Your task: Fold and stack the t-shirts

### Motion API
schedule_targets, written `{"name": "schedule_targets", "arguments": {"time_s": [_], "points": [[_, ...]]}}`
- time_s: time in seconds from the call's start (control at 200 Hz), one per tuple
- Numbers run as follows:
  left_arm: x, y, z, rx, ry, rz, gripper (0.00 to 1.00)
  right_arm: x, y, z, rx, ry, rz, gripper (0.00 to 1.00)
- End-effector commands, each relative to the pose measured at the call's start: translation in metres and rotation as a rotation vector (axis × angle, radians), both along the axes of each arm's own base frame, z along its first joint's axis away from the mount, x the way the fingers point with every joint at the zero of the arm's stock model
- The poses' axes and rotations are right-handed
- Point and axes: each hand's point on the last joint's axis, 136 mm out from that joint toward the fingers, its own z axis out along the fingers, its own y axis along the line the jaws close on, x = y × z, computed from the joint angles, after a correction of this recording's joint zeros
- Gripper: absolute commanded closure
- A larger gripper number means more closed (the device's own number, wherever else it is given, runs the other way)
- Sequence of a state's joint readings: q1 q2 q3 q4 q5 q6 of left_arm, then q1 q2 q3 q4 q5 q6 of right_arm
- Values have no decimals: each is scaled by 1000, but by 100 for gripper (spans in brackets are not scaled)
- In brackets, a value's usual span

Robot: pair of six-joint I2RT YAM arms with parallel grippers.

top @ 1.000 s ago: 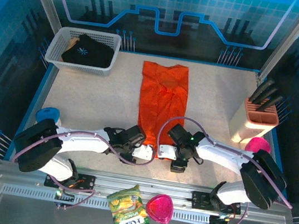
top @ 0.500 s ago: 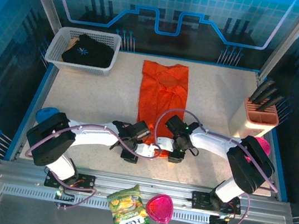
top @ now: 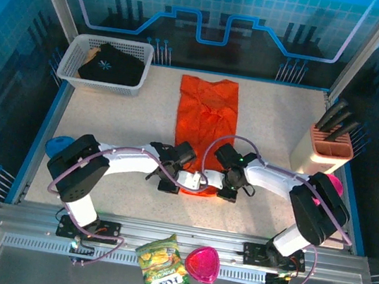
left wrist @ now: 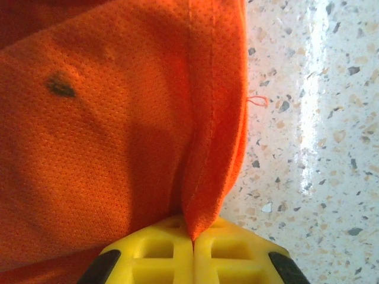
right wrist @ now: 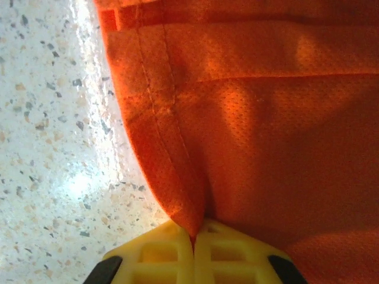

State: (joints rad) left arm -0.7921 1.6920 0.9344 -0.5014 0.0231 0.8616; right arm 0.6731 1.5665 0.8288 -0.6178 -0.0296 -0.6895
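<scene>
The left claw [top: 196,182] and right claw [top: 215,182] pinch the orange shirt [top: 207,120] at 6 o'clock; the black shirt [top: 110,63], 10 o'clock, awaits stacking.

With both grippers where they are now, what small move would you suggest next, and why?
Probably raise both together, then carry the hem toward the far end. The left gripper and right gripper are each shut on a pinch of the near hem of the orange t-shirt, which lies long and narrow on the table, ready for halving.
</scene>
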Motion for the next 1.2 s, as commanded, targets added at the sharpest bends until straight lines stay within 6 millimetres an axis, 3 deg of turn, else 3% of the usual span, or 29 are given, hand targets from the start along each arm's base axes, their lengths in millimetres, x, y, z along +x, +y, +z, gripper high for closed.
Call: {"name": "schedule_targets", "arguments": {"time_s": [0.0,0.165,0.48,0.631,0.811,1.056,1.076,1.196], "points": [[31,15,-8,32,-138,124,100,-15,3,4,21,-3,80,100],[19,12,23,-34,-193,105,100,-19,8,28,73,-53,96,100],[-16,11,63,-124,-298,73,100,-64,5,68,127,-61,147,100],[-22,15,84,-128,-332,92,100,-72,2,86,159,-111,131,100],[-4,14,108,-127,-416,135,100,-43,-3,103,147,-261,32,100],[53,5,140,-135,-504,208,100,21,-20,122,71,-431,-118,100],[59,4,143,-137,-518,208,100,30,-17,132,91,-457,-131,100],[87,2,156,-133,-583,209,100,58,-20,141,104,-513,-177,100]]}}
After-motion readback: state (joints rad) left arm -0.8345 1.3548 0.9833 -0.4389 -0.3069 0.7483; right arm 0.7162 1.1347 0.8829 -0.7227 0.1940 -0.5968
